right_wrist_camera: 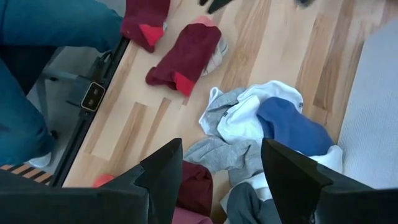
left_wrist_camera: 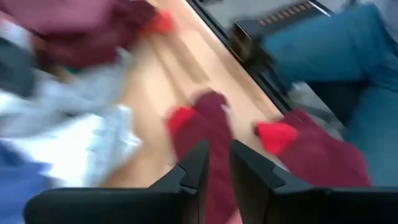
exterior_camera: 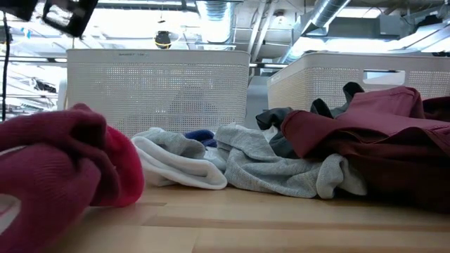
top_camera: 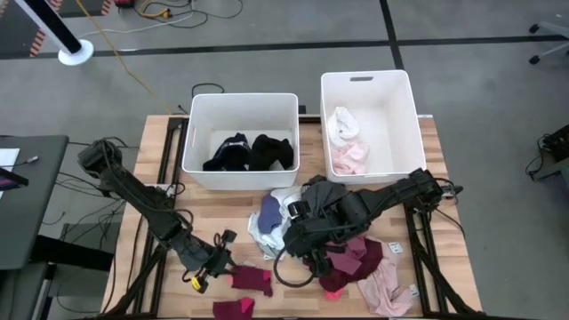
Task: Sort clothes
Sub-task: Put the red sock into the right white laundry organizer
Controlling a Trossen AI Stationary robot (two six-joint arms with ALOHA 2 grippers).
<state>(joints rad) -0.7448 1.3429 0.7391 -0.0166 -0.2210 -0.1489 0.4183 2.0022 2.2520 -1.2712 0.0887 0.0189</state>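
The clothes lie in a pile (top_camera: 277,222) of blue, white and grey pieces at mid-table, with a maroon garment (top_camera: 357,260) and a pink one (top_camera: 388,293) to its right. Two maroon socks lie flat near the front edge, one (top_camera: 252,280) (left_wrist_camera: 208,118) close to the pile and one (top_camera: 233,308) (left_wrist_camera: 317,152) nearer the edge. My left gripper (top_camera: 222,260) (left_wrist_camera: 217,149) slants down just left of the first sock, its fingers a narrow gap apart and the sock showing beyond them. My right gripper (top_camera: 302,238) (right_wrist_camera: 217,180) hangs open over the pile, nothing between its fingers.
Two white bins stand at the far side. The left bin (top_camera: 191,142) holds black clothes (top_camera: 249,153); the right bin (top_camera: 413,116) holds white and pink ones (top_camera: 347,142). A person in blue trousers (right_wrist_camera: 37,37) stands at the table's near edge. Bare wood lies left of the socks.
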